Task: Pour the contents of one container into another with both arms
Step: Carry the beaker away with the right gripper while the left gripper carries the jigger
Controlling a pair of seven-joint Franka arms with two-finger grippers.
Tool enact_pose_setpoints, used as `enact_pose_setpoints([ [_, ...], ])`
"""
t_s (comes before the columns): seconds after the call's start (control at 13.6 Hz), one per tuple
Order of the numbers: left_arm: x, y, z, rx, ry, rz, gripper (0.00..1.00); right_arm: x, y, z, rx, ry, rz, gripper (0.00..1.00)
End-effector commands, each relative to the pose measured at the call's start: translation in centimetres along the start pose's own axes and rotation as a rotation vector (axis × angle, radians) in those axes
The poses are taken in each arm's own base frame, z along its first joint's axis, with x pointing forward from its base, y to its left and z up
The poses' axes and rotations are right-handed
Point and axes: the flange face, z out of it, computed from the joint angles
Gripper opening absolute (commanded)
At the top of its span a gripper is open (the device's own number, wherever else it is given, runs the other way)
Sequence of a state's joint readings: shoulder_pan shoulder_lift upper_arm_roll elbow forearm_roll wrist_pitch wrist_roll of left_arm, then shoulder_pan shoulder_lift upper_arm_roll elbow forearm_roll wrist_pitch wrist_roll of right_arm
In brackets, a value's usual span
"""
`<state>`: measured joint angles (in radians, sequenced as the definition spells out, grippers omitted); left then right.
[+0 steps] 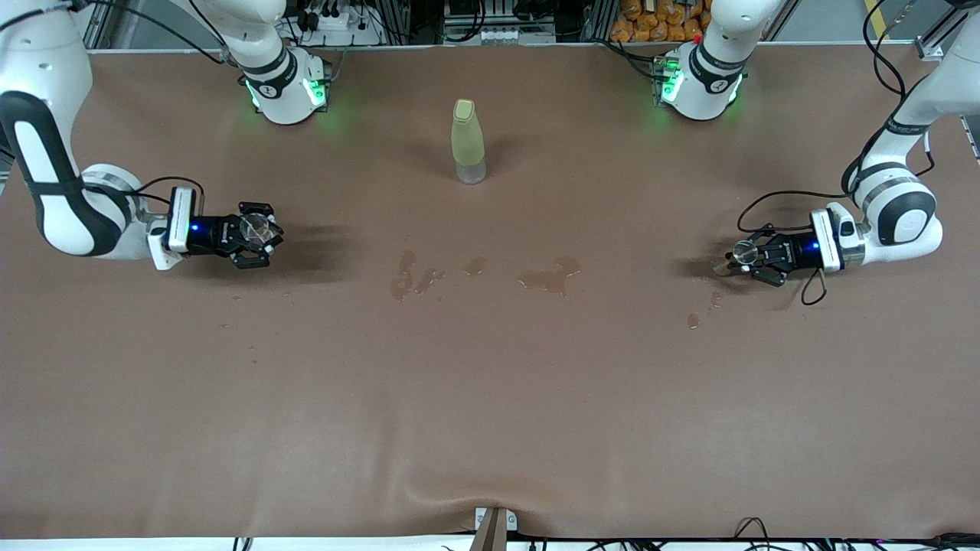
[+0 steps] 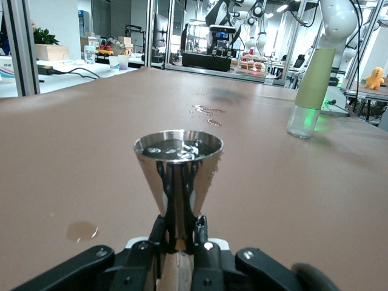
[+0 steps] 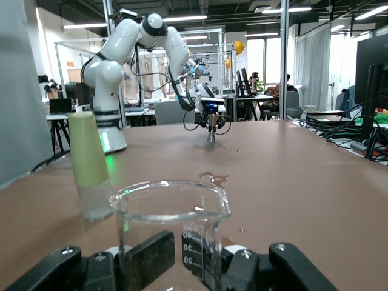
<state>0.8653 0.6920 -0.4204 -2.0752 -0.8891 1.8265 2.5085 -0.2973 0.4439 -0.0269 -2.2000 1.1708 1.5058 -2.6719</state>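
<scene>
A brown table (image 1: 490, 398) is seen from above, with the two arm bases along its upper edge. At about nine o'clock in the front view, the right gripper (image 1: 256, 233) is held well above the table toward the right arm's end. Its fingers are closed on a clear glass beaker (image 3: 173, 227), which stands upright between them in the right wrist view, its printed scale marks facing the camera.

At about three o'clock in the front view, the left gripper (image 1: 746, 256) is held low over the table toward the left arm's end. Its fingers are clamped on the narrow base of a shiny metal cup (image 2: 178, 176), a cone that widens upward. A little liquid is seen in its open mouth in the left wrist view.

At about twelve o'clock, between the two arm bases, a pale yellow-green bottle (image 1: 468, 141) with a clear bottom stands upright on the table, well apart from both grippers. The same bottle is seen in the left wrist view (image 2: 312, 91) and in the right wrist view (image 3: 90, 163).

Near the middle of the table, nearer to the front camera than the bottle, several wet patches (image 1: 547, 277) are spread on the cloth. Smaller drops (image 1: 693, 320) lie near the left gripper.
</scene>
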Motion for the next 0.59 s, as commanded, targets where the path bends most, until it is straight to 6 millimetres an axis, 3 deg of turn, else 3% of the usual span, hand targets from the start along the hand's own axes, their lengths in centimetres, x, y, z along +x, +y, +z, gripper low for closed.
enact_pose_setpoints([
  [0.0, -0.2, -0.7, -1.2, -0.010, -0.009, 0.008, 0.00, -3.0, 0.4, -1.6, 0.028, 0.013, -0.042, 0.00],
  [0.37, -1.7, -0.7, -1.6, -0.009, -0.007, 0.000, 0.00, -7.9, 0.9, -2.2, 0.020, 0.024, -0.102, 0.00],
  [0.52, -1.8, -0.7, -1.6, -0.010, -0.006, -0.001, 0.10, -8.8, 1.0, -2.3, 0.017, 0.016, -0.096, 0.00],
])
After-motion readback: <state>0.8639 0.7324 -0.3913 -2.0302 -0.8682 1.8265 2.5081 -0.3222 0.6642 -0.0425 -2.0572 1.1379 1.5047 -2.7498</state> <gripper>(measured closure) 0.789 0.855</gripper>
